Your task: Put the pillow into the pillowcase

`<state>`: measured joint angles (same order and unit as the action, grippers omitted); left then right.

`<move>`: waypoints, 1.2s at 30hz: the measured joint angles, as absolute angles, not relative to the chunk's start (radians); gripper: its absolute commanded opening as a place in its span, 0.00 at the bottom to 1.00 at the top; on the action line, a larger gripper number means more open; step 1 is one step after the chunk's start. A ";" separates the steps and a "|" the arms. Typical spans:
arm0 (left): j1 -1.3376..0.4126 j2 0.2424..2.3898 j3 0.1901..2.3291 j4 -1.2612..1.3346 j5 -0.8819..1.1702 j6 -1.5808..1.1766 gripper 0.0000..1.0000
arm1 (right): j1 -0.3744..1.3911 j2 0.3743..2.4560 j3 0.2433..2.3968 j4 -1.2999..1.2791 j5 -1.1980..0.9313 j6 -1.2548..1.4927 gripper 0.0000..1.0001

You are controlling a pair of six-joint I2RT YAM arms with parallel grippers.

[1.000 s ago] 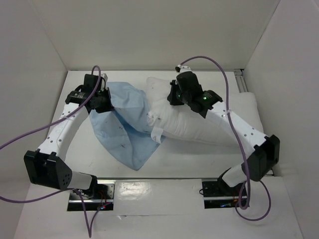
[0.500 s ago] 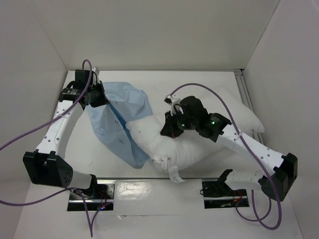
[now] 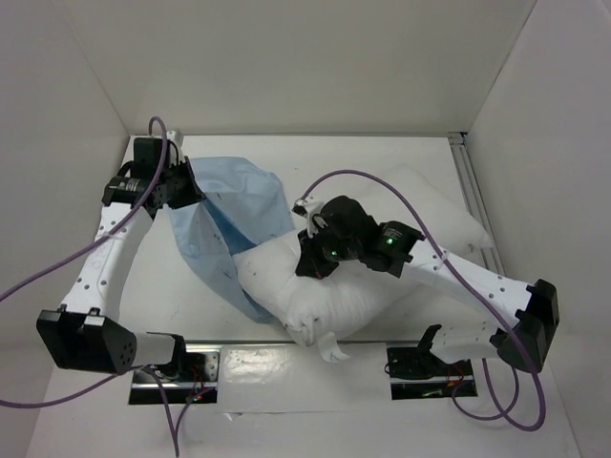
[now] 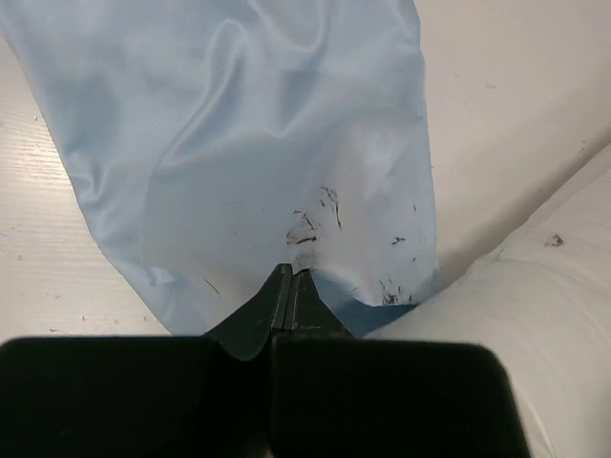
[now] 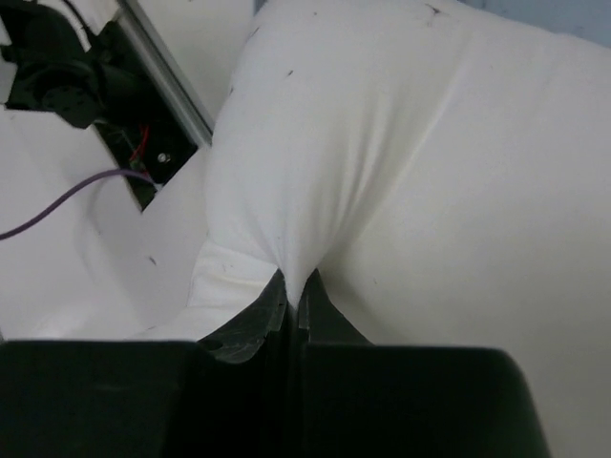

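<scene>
Pillow (image 3: 329, 301) overlaps pillowcase (image 3: 224, 205) at its 10 o'clock; my left gripper (image 4: 289, 279) pinches pillowcase, right gripper (image 5: 293, 283) pinches pillow.

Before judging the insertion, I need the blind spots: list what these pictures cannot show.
- Top view: the mouth of the pillowcase, lost among folds by the left hand.
- Top view: whether the end of the pillow is inside it or only overlapping.
- Right wrist view: how deep the right hand pinches, buried in bunched fabric.
</scene>
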<state>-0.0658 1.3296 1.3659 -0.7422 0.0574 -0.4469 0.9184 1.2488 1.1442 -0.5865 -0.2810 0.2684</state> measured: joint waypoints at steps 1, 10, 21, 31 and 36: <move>-0.066 1.310 1.361 -0.743 0.060 -0.447 0.00 | 0.919 1.262 1.145 -0.582 -0.254 0.278 0.00; -0.066 1.159 1.301 -0.787 0.156 -0.433 0.00 | 0.926 1.384 1.205 -0.561 0.094 0.477 0.00; -0.149 1.203 1.273 -0.814 0.311 -0.372 0.00 | 0.936 1.262 1.150 -0.468 0.479 0.642 0.00; -0.151 1.255 1.271 -0.768 0.339 -0.404 0.00 | 1.007 1.301 1.110 -0.502 0.441 0.651 0.00; -0.151 1.286 1.272 -0.752 0.334 -0.421 0.00 | 1.007 1.289 1.105 -0.536 0.402 0.645 0.00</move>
<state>-0.1513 1.2858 1.2716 -0.7517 0.3344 -0.4210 1.0065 1.2888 1.1049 -0.5358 0.4023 0.6449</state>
